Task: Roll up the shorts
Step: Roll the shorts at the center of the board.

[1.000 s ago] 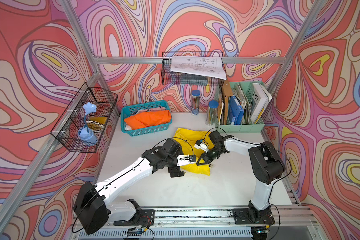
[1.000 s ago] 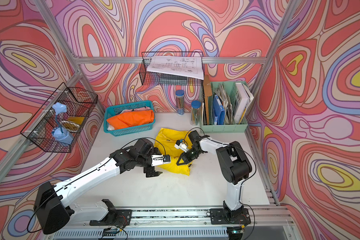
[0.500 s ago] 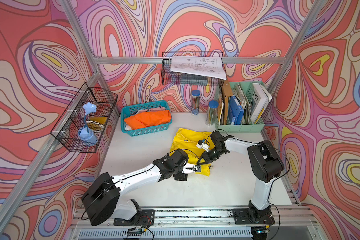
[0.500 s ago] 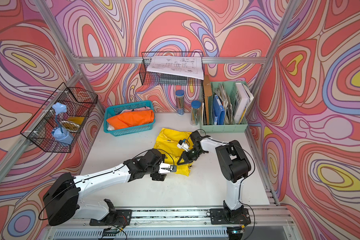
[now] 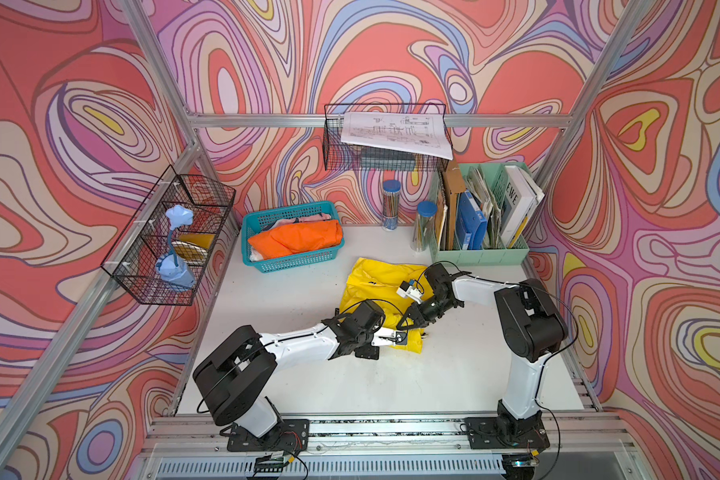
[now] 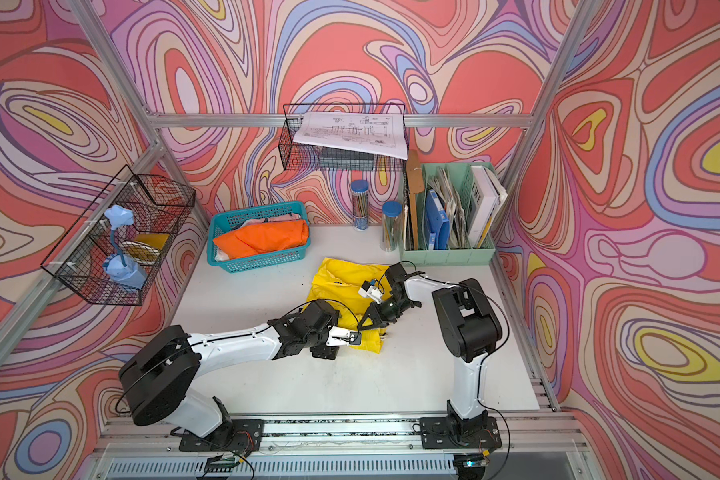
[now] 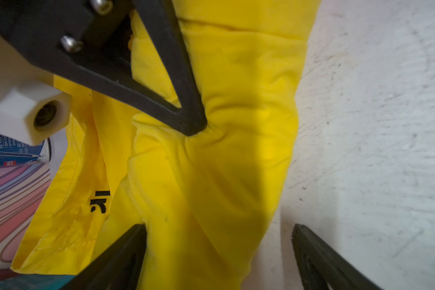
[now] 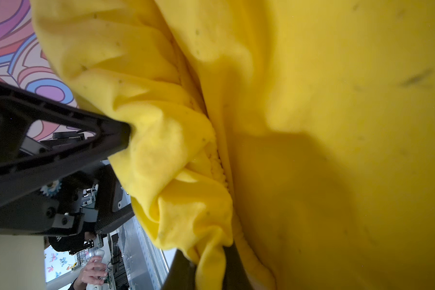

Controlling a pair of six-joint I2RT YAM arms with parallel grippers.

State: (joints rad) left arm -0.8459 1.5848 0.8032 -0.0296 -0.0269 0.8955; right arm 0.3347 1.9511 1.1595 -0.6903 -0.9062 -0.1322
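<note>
lower now than a second ago, our left hand (image 7: 218,229) gapes wide over the near edge of the shorts (image 5: 375,276) on the worktop (image 5: 292,291), while our right hand (image 5: 405,322) pinches their fabric.

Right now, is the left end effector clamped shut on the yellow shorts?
No: in the left wrist view the left end effector stands wide open, its fingers either side of a fold of the shorts.

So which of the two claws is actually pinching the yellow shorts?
The right gripper: its jaws are shut on the shorts, bunching the fabric, while the left gripper stands wide open.
</note>
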